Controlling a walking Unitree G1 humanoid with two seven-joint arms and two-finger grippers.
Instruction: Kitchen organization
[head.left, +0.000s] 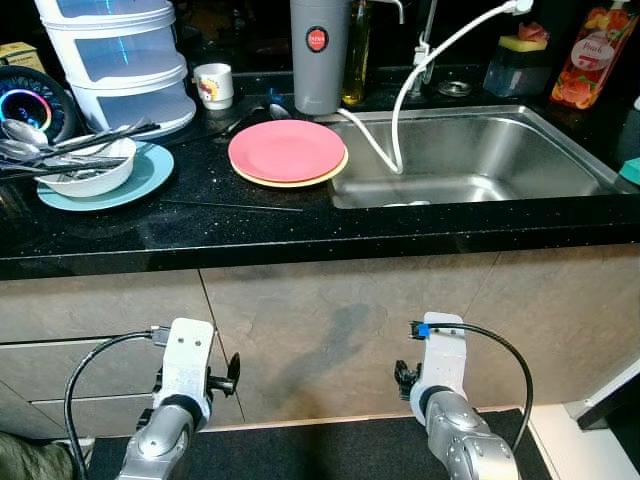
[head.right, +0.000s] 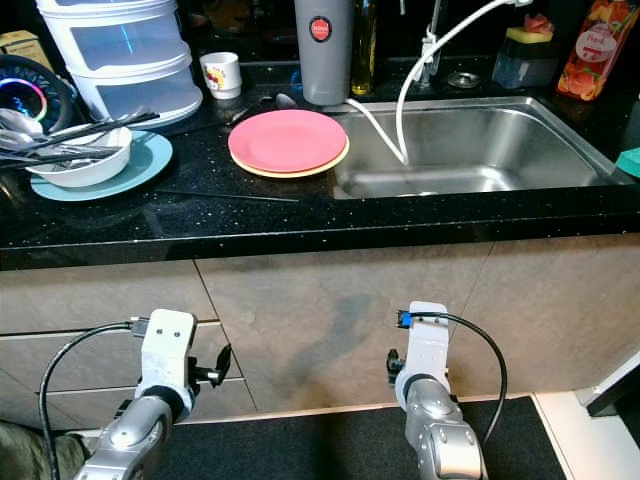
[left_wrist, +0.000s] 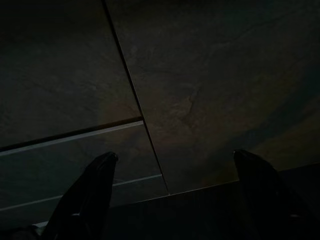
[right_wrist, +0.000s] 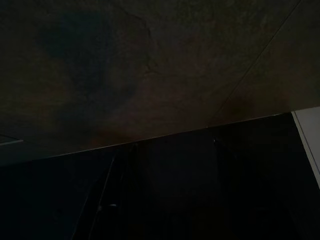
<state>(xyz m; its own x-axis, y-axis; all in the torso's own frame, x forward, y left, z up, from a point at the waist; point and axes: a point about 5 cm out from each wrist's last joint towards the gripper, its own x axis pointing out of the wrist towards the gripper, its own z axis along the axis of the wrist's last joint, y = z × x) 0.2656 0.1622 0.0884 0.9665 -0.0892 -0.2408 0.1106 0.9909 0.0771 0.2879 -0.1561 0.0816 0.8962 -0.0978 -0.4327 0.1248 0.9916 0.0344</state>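
Observation:
A pink plate (head.left: 287, 150) lies on a yellow plate on the black counter (head.left: 200, 230), just left of the steel sink (head.left: 480, 150). At the counter's left a white bowl (head.left: 95, 177) holding spoons and chopsticks sits on a light blue plate (head.left: 150, 175). A small white cup (head.left: 213, 85) stands behind them. Both silver arms hang low in front of the cabinet fronts, the left arm (head.left: 182, 385) and the right arm (head.left: 445, 385). My left gripper (left_wrist: 172, 155) is open with nothing between its fingers, facing a cabinet door. The right wrist view is very dark.
A white stack of drawers (head.left: 120, 60) stands at the back left and a grey canister (head.left: 318, 55) behind the plates. A white hose (head.left: 400, 120) dangles into the sink. A soap bottle (head.left: 592, 55) stands at the back right. A single chopstick (head.left: 230, 206) lies near the counter's edge.

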